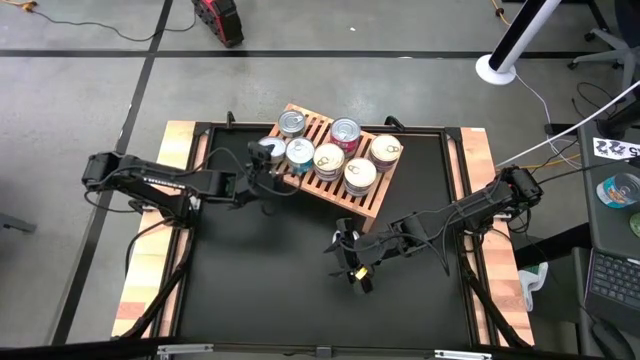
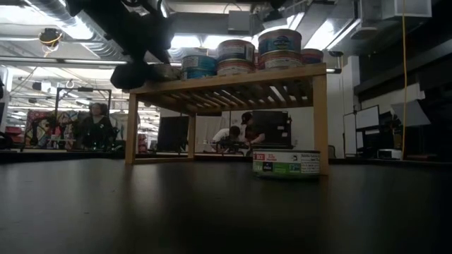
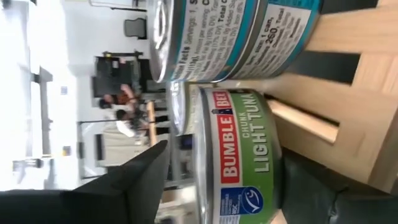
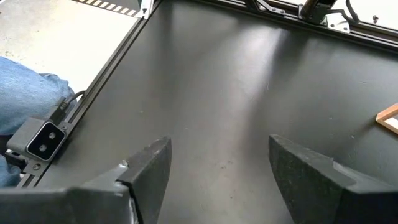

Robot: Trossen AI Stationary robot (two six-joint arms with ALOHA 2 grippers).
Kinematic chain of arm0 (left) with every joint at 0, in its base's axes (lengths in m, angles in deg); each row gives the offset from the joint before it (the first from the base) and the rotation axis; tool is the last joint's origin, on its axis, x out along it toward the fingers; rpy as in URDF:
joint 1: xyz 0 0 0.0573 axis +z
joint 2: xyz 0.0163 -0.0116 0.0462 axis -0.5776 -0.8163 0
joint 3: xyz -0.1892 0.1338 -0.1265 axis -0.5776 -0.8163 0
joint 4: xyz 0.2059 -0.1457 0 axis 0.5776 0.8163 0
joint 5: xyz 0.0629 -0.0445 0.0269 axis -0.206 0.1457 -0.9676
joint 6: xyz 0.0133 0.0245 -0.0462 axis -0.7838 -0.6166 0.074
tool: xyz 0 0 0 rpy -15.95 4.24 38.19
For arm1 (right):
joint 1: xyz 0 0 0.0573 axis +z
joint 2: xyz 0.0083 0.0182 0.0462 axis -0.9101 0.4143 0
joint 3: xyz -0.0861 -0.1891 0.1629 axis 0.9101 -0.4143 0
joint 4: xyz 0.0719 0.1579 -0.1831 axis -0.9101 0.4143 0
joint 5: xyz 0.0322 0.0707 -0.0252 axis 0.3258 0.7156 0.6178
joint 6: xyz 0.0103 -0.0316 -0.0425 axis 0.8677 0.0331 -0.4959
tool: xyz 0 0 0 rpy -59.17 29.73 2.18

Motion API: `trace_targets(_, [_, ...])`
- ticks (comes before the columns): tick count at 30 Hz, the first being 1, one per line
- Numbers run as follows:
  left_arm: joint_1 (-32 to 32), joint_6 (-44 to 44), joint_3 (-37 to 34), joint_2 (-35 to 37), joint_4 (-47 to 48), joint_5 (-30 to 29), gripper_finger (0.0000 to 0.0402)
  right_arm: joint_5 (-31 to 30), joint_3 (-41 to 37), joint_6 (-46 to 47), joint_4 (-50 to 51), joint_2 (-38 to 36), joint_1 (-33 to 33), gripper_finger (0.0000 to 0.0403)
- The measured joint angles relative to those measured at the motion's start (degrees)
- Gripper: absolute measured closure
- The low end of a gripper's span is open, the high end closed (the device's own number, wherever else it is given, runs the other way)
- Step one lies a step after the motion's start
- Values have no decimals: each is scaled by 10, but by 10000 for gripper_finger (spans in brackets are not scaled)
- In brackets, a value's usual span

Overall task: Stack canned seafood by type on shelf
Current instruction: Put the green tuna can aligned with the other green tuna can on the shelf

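The shelf (image 1: 335,160), a wooden slat rack, stands at the mat's far middle and carries several silver-lidded tins (image 1: 345,132), some stacked, with blue labels (image 2: 279,41). My left gripper (image 1: 265,158) reaches level from the table's left to the shelf's left corner. It is open and turned on its side. A green-and-red tuna tin (image 3: 239,155) stands on the slats between its fingers, and a gap shows at the lid. Another green-labelled tin (image 2: 286,162) sits on the mat by a shelf leg. My right gripper (image 1: 352,262) hangs open over bare mat (image 4: 217,155), near of the shelf.
Black mat with open room lies near and left of the shelf (image 1: 260,270). Metal rails frame the table (image 4: 112,68). A person's blue-clad leg (image 4: 25,99) shows beyond the table edge. People sit far off in the room (image 2: 236,134).
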Motion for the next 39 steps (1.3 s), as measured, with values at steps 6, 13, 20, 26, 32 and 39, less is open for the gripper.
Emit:
trace_targets(6, [-30,-62,0,0,-2,-38,136,0,0,0,4,0,0,137])
trace_targets(13, [-67,-100,0,0,-1,-38,137,0,0,0,4,0,0,137])
trace_targets(20, [-58,-89,0,0,0,30,141,0,0,0,4,0,0,137])
trace_targets(26, [-36,-63,0,1,-13,41,140,0,0,0,4,0,0,137])
trace_targets(32, [-25,-34,0,2,-33,62,139,1,0,0,4,0,0,137])
trace_targets(39, [-27,-15,0,2,-50,80,139,1,0,0,4,0,0,137])
